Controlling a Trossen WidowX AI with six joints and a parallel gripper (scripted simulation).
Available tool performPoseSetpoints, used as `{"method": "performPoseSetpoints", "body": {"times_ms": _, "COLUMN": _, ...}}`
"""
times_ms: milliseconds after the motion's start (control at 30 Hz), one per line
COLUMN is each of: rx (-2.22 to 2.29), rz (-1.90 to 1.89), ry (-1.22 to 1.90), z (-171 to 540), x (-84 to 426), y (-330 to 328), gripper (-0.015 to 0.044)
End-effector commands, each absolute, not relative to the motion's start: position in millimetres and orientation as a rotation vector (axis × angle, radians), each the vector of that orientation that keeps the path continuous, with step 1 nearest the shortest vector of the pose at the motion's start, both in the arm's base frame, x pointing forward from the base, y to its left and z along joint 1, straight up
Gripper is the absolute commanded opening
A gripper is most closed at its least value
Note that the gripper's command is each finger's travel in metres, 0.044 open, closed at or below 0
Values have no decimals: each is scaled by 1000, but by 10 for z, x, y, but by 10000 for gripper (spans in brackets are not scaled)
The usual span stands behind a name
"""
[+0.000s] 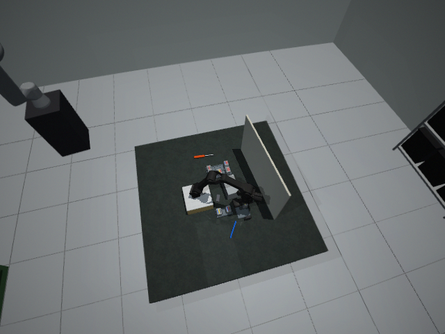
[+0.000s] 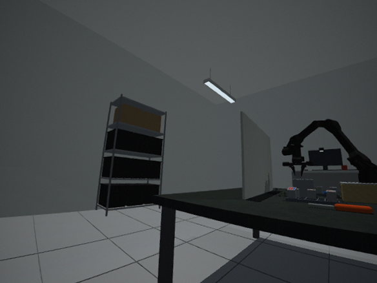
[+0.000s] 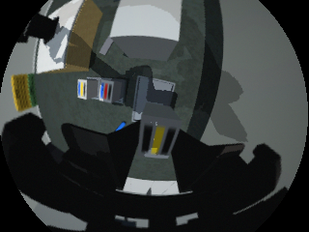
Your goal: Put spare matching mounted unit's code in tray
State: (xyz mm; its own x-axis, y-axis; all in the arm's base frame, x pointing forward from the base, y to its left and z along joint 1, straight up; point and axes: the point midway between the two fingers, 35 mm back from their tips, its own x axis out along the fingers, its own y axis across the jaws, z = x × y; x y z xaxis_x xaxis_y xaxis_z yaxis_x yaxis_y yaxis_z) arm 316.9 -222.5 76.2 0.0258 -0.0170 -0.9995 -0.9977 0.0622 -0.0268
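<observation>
- At the left of the cluster in the top view sits the white block (image 1: 197, 202) with tan sides; the arm's base stands on it.
- Just right of it, low on the bench (image 1: 172, 251), two spares (image 1: 223, 211) with coloured labels lie flat, a blue pen (image 1: 233, 229) below them and an orange screwdriver (image 1: 203, 156) up towards the top of the mat.
- Right of centre, the claw (image 1: 244, 208) hangs over a darker shallow thing that I take for the tray (image 1: 247, 216), though it is too small to be sure.
- In the wrist view, the claw's fingers are clamped on a spare (image 3: 158, 138) with a yellow stripe on its label, low in the centre of the frame.
- Far right stands the upright panel (image 1: 263, 165), close beside the claw.
- Risks, as I judge them: letting go from this height could bounce the spare out of the tray; a drift rightwards would knock the panel; and if yellow is not the mounted unit's code, the wrong part goes in.
</observation>
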Motion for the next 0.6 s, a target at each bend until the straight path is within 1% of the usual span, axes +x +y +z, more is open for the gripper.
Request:
{"method": "performPoseSetpoints", "body": {"times_ms": 0, "rx": -1192, "rz": 1140, "ry": 1231, "z": 712, "x": 3170, "y": -2231, "gripper": 0}}
{"method": "performPoseSetpoints", "body": {"times_ms": 567, "rx": -1192, "rz": 1140, "ry": 1231, "z": 534, "x": 3178, "y": -2238, "gripper": 0}}
